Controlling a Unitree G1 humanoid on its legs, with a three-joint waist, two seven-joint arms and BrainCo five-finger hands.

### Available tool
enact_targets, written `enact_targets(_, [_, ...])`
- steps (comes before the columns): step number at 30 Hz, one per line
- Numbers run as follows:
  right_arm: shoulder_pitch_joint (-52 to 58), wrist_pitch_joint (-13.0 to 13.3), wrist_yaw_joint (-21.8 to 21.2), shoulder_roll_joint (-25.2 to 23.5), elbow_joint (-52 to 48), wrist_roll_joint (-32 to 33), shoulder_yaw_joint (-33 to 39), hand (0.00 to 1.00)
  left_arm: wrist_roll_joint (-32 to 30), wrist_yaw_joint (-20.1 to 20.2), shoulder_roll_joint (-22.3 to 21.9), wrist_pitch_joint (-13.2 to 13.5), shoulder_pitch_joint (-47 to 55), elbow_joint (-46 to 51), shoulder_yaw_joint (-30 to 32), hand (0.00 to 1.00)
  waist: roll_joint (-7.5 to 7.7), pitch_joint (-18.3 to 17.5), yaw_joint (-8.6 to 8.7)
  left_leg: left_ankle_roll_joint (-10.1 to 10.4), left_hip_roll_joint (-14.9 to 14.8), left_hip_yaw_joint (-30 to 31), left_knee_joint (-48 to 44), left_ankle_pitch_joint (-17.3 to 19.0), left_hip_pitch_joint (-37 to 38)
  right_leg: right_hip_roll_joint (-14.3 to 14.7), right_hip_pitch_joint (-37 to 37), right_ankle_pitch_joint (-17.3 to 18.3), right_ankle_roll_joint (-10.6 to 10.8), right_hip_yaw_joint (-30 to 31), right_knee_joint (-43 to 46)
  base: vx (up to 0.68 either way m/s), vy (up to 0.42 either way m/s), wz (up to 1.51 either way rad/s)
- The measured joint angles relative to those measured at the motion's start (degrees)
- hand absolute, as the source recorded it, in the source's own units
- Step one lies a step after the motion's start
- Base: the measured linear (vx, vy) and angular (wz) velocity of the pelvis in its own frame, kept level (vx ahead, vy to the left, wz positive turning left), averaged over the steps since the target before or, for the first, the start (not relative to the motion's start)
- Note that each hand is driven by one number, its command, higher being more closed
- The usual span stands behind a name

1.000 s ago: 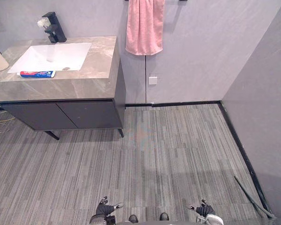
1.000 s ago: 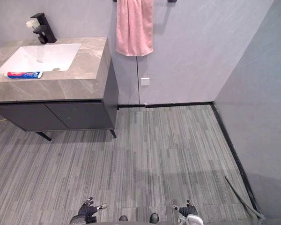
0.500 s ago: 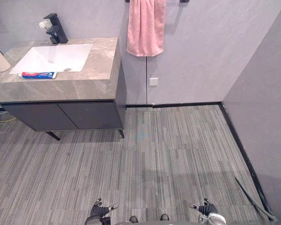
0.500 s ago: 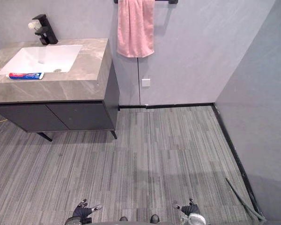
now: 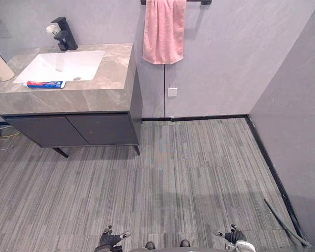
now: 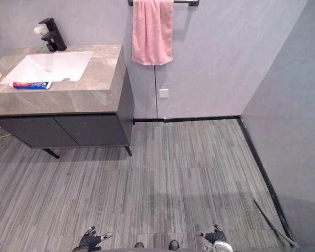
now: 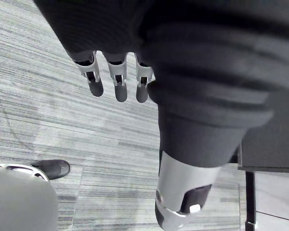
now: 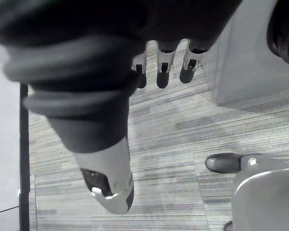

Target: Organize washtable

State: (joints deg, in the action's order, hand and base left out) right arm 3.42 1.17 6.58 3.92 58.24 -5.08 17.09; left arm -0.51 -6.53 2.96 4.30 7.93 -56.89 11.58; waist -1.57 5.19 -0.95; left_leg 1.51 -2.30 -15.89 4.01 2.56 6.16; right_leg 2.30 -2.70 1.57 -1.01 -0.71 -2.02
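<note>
The washtable (image 5: 111, 73) stands far off at the upper left, a grey stone top over dark cabinet doors (image 5: 73, 129). Set into it is a white sink (image 5: 60, 64) with a black faucet (image 5: 63, 34) behind. A red and blue toothpaste tube (image 5: 45, 84) lies flat on the top in front of the sink. A cream cup (image 5: 0, 66) stands at the top's left end. My left hand (image 5: 111, 240) and right hand (image 5: 232, 236) hang low over the floor, far from the washtable. Both are open and hold nothing, with fingers (image 7: 116, 86) straight on the left and fingers (image 8: 164, 72) straight on the right.
A pink towel (image 5: 164, 31) hangs from a black bar on the back wall, right of the washtable. Grey striped floor (image 5: 173, 178) stretches between me and the washtable. A wall (image 5: 299, 131) closes the right side, with a grey hose (image 5: 283, 223) lying along its foot.
The whole picture has shifted a little, so the camera moved. Both hands sit lower at the bottom edge. Nothing on the washtable has moved.
</note>
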Motion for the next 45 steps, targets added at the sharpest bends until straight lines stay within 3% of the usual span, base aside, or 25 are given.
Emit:
enact_targets(8, [-1.39,-0.12,0.14,-0.16,-0.11,0.04,0.41,0.00,0.17,0.01,-0.08,-0.01,-0.91,0.12,-0.12,0.00,-0.21,0.95,-0.01,-0.79,-0.47,-3.62,-4.63,4.29,-2.48,0.04,3.60,1.33,1.60,3.28,4.26,0.05,0.016,-0.26])
enact_targets(13, [-1.71,-0.14,0.86,-0.68,-0.67,0.06,0.39,0.00,0.19,0.05,-0.10,-0.04,-1.85,0.18,-0.93,0.00,-0.57,2.30,-0.01,-1.56,-0.44,-5.46,-8.16,7.53,-2.26,-0.51,9.66,6.27,3.87,3.56,19.11,0.05,0.065,-0.16])
enact_targets(15, [-1.85,-0.08,0.81,-1.78,-0.96,0.27,0.35,0.00,0.28,0.02,0.07,-0.04,-2.54,0.21,-0.91,0.00,-0.60,3.40,0.02,-1.97,-0.51,-6.22,-8.39,7.98,-1.03,-1.36,14.17,6.75,3.89,0.21,29.73,0.06,0.064,-0.06])
enact_targets(17, [-1.96,0.08,0.81,-1.72,-1.27,0.25,0.00,0.00,0.50,0.03,0.20,-0.06,-2.61,0.22,-0.92,0.00,-0.33,3.61,0.07,-2.22,-0.04,-6.29,-7.37,8.26,0.34,-3.30,16.25,8.70,3.01,-4.03,34.37,0.09,0.044,-0.03])
enact_targets(18, [-2.01,0.06,0.81,-1.74,-1.15,0.24,-0.11,0.00,0.59,0.02,0.30,-0.08,-2.73,0.22,-0.95,0.00,-0.24,4.01,0.06,-2.01,0.48,-6.32,-6.18,8.47,1.97,-5.58,16.86,10.31,3.01,-7.48,35.10,0.12,0.033,-0.02])
enact_targets(21, [-2.89,0.04,0.81,-1.58,-1.08,0.18,-0.29,0.00,0.95,0.02,0.56,-0.09,-2.97,0.20,-1.45,0.00,-0.30,4.67,0.33,-0.78,-0.96,-6.23,-6.05,9.33,3.39,-6.06,18.41,10.27,2.98,-10.94,31.44,0.16,-0.030,-0.02])
enact_targets(22, [-3.11,0.03,0.83,-1.29,-1.08,0.14,-0.74,0.00,0.95,0.03,1.07,-0.09,-3.00,0.15,-2.34,0.00,-0.40,4.79,0.71,0.04,-1.89,-6.15,-6.08,9.73,3.90,-5.53,19.24,9.32,2.91,-11.72,27.53,0.31,-0.143,0.10])
enact_targets(24, [-2.57,0.02,0.85,-1.03,-1.03,0.17,-1.34,0.00,0.92,0.09,1.95,-0.10,-2.77,0.04,-2.61,0.00,1.24,5.10,1.51,2.08,-1.19,-5.35,-6.01,10.90,5.28,-6.07,19.00,3.49,0.99,-11.18,23.91,0.35,-0.192,0.22])
enact_targets(25, [-2.34,0.00,0.91,0.17,-1.16,0.19,-1.18,0.00,0.90,0.15,1.07,-0.15,-2.53,-0.21,-2.39,0.00,0.16,4.58,2.00,3.47,-3.13,-4.70,-6.79,10.90,6.45,-5.27,18.75,6.33,0.03,-12.08,25.81,0.33,-0.215,0.15])
enact_targets(26, [-2.43,-0.06,0.89,0.30,-1.16,0.15,-1.16,0.00,0.90,0.12,0.62,-0.11,-2.75,-0.16,-2.22,0.00,-0.09,4.58,1.74,3.68,-3.71,-4.70,-8.53,10.93,5.93,-4.85,18.54,6.93,-0.27,-12.11,25.80,0.41,-0.270,0.03])
enact_targets(27, [-2.53,-0.06,0.89,0.14,-1.26,0.11,-1.14,0.00,0.91,0.08,-0.11,-0.12,-3.02,-0.09,-1.81,0.00,-0.34,4.63,1.64,4.21,-4.74,-4.45,-12.48,11.25,4.18,-4.36,17.98,7.40,-0.99,-12.04,25.49,0.37,-0.271,-0.07])
enact_targets(30, [-1.76,-0.39,0.93,-1.15,-2.78,0.27,-1.21,0.00,0.92,0.24,-3.25,-0.19,-3.07,1.49,1.60,0.00,-0.81,5.19,1.57,4.37,-11.67,-0.66,-43.37,10.68,-7.47,-2.20,11.10,7.70,-2.38,-12.18,20.57,0.38,-0.248,-0.03])
enact_targets(32, [-1.16,-0.33,0.97,-1.94,-3.90,0.49,-1.40,0.00,0.93,0.24,-3.52,-0.16,-2.90,3.58,2.39,0.00,-0.53,5.72,1.19,4.33,-15.42,0.10,-57.33,10.75,-11.27,-1.10,5.41,8.64,-3.81,-11.69,18.74,0.33,-0.124,-0.26])
enact_targets(34, [-1.13,-0.32,1.01,-2.51,-5.56,0.77,-1.40,0.00,0.94,0.22,-3.72,-0.17,-3.06,5.35,2.37,0.00,0.20,6.05,0.07,4.25,-16.80,-0.89,-61.82,10.78,-15.32,-1.25,2.43,9.35,-4.10,-10.15,17.52,0.28,-0.040,-0.43])
enact_targets(37, [-1.45,-0.30,0.98,-2.72,-6.30,1.74,-1.28,0.00,0.98,0.13,-3.72,-0.10,-3.42,6.19,2.45,0.00,0.36,6.03,-0.19,3.89,-16.28,-4.01,-55.67,10.98,-21.11,-3.00,0.24,10.12,-2.96,-8.48,15.64,0.21,0.072,-0.26])
enact_targets(40, [-0.17,-0.50,1.03,-3.90,-6.30,2.26,-0.28,0.00,1.02,0.05,-3.84,-0.11,-3.66,6.27,2.50,0.00,0.86,6.03,-0.39,3.88,-12.24,-5.44,-40.17,10.90,-21.49,-5.75,-3.12,10.81,-1.76,-8.61,14.32,0.25,0.158,-0.01])
enact_targets(42, [0.07,-0.45,1.02,-3.93,-6.30,2.26,-0.16,0.00,1.03,0.09,-4.34,-0.09,-3.72,6.17,2.36,0.00,0.33,5.52,-1.12,2.58,-8.71,-3.92,-27.04,6.55,-21.58,-7.22,-4.26,12.64,1.40,-7.83,13.62,0.30,0.272,-0.11])
enact_targets(43, [0.38,-0.42,1.02,-3.44,-6.23,2.26,-0.16,0.00,1.05,0.07,-4.75,-0.07,-3.68,5.98,2.31,0.00,-0.37,5.13,-1.61,1.62,-8.51,-3.05,-24.62,3.81,-21.58,-6.96,-4.20,13.32,2.55,-7.19,13.56,0.27,0.317,-0.25])
enact_targets(44, [0.06,-0.56,1.03,-4.02,-5.17,2.25,-0.33,0.00,1.11,0.10,-4.26,-0.15,-4.18,5.45,2.32,0.00,0.99,4.46,-1.89,-0.42,-6.57,-3.78,-24.88,2.96,-21.39,-8.62,-4.19,14.19,3.98,-6.23,13.59,0.30,0.295,-0.12])
enact_targets(45, [0.31,-0.49,0.96,-4.80,-5.45,2.23,-1.29,0.00,1.13,0.01,-3.58,-0.14,-4.14,5.51,2.25,0.00,2.62,3.75,-1.93,-1.27,-4.78,-4.65,-24.15,4.58,-21.00,-10.31,-3.76,13.97,3.76,-5.82,14.64,0.37,0.347,-0.06])
